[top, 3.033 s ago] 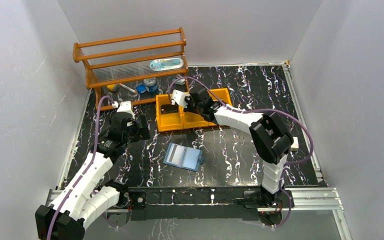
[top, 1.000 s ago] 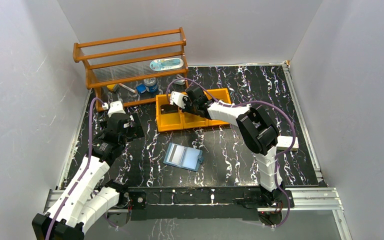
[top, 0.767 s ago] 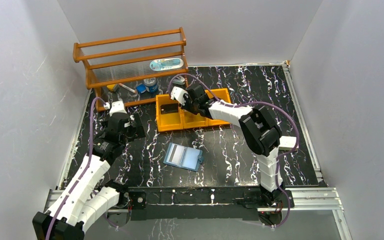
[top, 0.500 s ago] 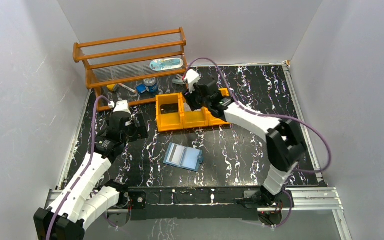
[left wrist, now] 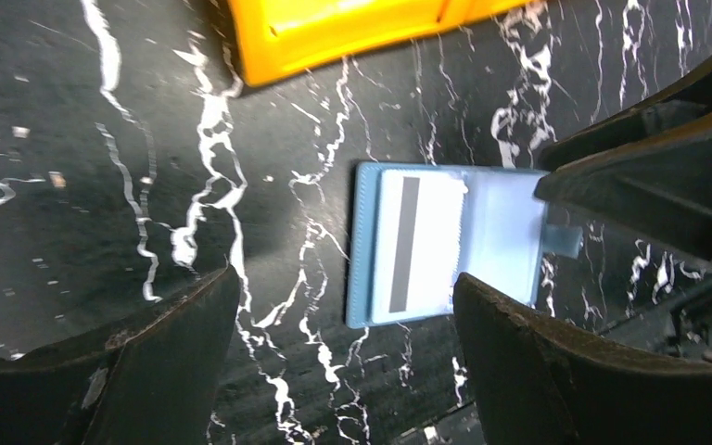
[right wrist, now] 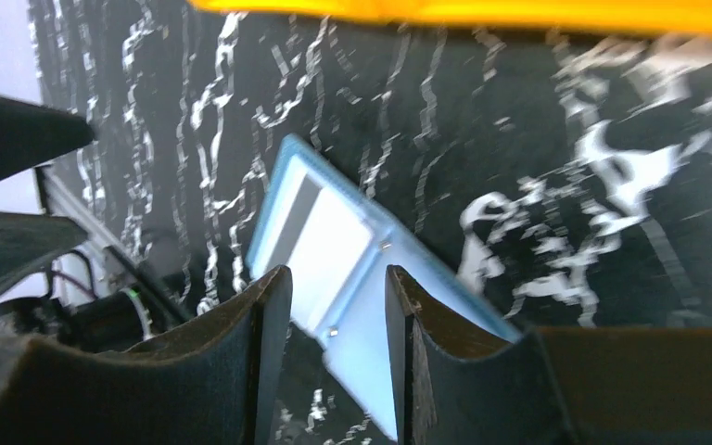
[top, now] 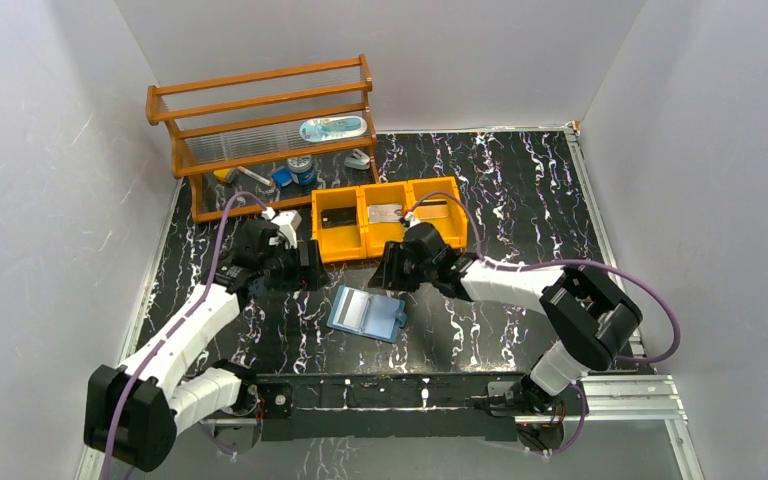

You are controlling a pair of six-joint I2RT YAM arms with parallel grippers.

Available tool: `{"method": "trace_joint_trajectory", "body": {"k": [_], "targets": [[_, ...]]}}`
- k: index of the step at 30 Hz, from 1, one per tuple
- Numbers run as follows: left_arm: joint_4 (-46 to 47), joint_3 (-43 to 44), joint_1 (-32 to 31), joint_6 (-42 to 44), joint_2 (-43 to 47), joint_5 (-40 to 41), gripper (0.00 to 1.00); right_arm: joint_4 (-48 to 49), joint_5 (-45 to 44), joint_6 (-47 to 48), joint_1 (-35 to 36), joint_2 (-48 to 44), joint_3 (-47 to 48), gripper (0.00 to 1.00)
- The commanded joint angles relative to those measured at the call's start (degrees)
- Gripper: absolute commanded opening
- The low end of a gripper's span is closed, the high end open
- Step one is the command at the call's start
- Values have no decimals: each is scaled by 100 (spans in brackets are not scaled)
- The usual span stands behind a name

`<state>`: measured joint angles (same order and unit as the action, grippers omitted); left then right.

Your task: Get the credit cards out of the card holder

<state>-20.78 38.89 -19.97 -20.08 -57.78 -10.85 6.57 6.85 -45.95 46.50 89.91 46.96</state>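
- Open card holder (top: 365, 313) on the surface: one striped card (left wrist: 413, 246) in its left pocket.
- Far orange tray (top: 390, 243): a card (top: 385, 212) per compartment.
- Apart, empty: left tool (left wrist: 345, 283), right tool (right wrist: 338, 273).

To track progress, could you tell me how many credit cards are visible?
4: in the orange tray, a dark card in the left compartment, a silver card in the middle and a card in the right; a striped card in the card holder. Others may be hidden.

The marbled tabletop (top: 520, 190) bore a wooden rack (top: 260, 110) at its far left corner. An orange tray (top: 341, 247) and the card holder (top: 366, 313) lay mid-table.
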Motion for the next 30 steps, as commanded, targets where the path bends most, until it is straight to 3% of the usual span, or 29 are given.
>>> {"method": "trace_joint_trajectory", "body": {"k": [1,7,10,17,23,30], "targets": [[56,-38,19,103,-375,-1071,83,1284,-68,-1033,439,-385,-172,49],[109,-113,-14,-38,-745,-1807,82,1845,-788,-1862,877,-317,-743,49],[122,-136,-37,-49,-750,-1762,80,2357,-801,-2070,981,-264,-1033,48],[135,13,-202,-40,-1164,-1778,70,2477,-725,-2277,992,-23,-1235,48],[161,139,-471,-128,-1475,-1608,69,3079,-499,-2546,966,578,-1409,44],[216,336,-796,-165,-1798,-1371,64,3142,-688,-2807,857,821,-1751,38]]}}
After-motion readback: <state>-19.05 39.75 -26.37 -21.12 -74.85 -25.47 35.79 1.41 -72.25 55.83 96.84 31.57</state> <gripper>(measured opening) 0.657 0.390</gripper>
